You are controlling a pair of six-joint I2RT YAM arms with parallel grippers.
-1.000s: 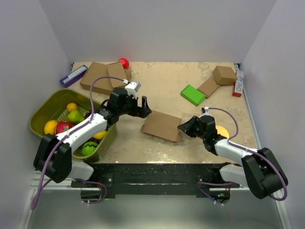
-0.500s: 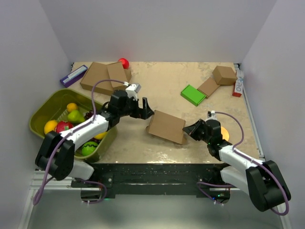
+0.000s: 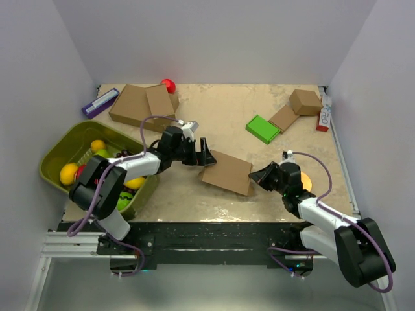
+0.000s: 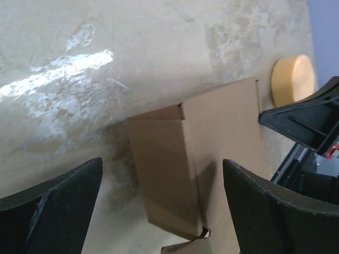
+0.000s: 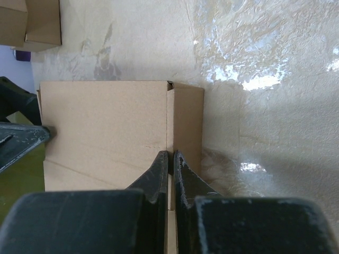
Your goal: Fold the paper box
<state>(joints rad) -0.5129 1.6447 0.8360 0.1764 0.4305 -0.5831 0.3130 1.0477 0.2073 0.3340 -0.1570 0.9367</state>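
The paper box point(image 3: 227, 170) lies flat in the middle of the table, plain brown card with one side wall folded up. My right gripper point(image 3: 255, 176) is at its right edge, shut on the thin upright wall; in the right wrist view the fingers point(image 5: 159, 169) pinch a strip of the paper box point(image 5: 106, 127) at the right gripper point(image 5: 171, 156). My left gripper point(image 3: 206, 157) hovers at the box's left end, wide open. In the left wrist view the paper box point(image 4: 212, 153) lies between and beyond the left gripper point(image 4: 164, 211), which touches nothing.
An olive bin point(image 3: 55, 150) of fruit sits at the left. Stacked brown boxes point(image 3: 139, 103), a red ball point(image 3: 168, 85) and a purple item point(image 3: 99, 102) are at the back left. A green block point(image 3: 262, 128) and small brown box point(image 3: 305, 102) are back right. An orange disc point(image 3: 305, 181) lies beside the right arm.
The box slid a little to the right with the right gripper, which closed on its edge. The left gripper moved right and lower toward the box's left end, staying open.
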